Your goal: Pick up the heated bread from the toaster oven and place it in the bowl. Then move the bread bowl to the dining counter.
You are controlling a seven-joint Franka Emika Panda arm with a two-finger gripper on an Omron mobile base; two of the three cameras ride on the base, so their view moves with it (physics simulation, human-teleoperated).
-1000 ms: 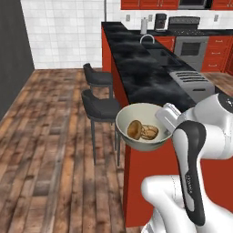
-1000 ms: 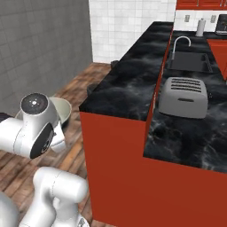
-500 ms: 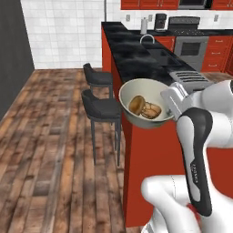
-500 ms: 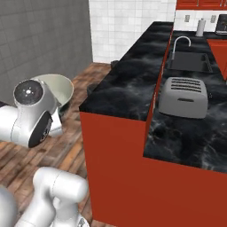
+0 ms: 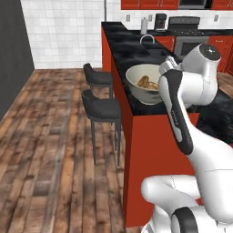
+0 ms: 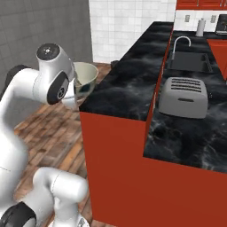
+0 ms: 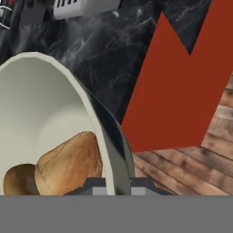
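Note:
My gripper [image 7: 117,183] is shut on the rim of the cream-white bowl [image 7: 45,109], with one finger inside the wall and one outside. The bowl [image 5: 142,83] hangs tilted over the near edge of the dining counter [image 5: 129,52], by its stool-side corner [image 6: 128,86]. I cannot tell whether it touches the top. Inside lie a brown lumpy bread piece [image 7: 68,164] and, beside it, the heated bread [image 7: 16,179], a small golden roll partly hidden. From the left base view the bread [image 5: 146,82] shows over the rim. The bowl [image 6: 87,78] sits behind my arm in the right base view. The toaster oven is out of view.
A silver toaster [image 6: 184,96] stands on the lower counter behind the dining top, with a sink [image 6: 188,62] beyond it. Two black stools [image 5: 101,108] stand along the counter's red panel side. Wooden floor lies open to the left.
The arm has lifted the bowl from below counter height and carried it up and toward the counter; it now hangs over the black top's edge. The grip is unchanged.

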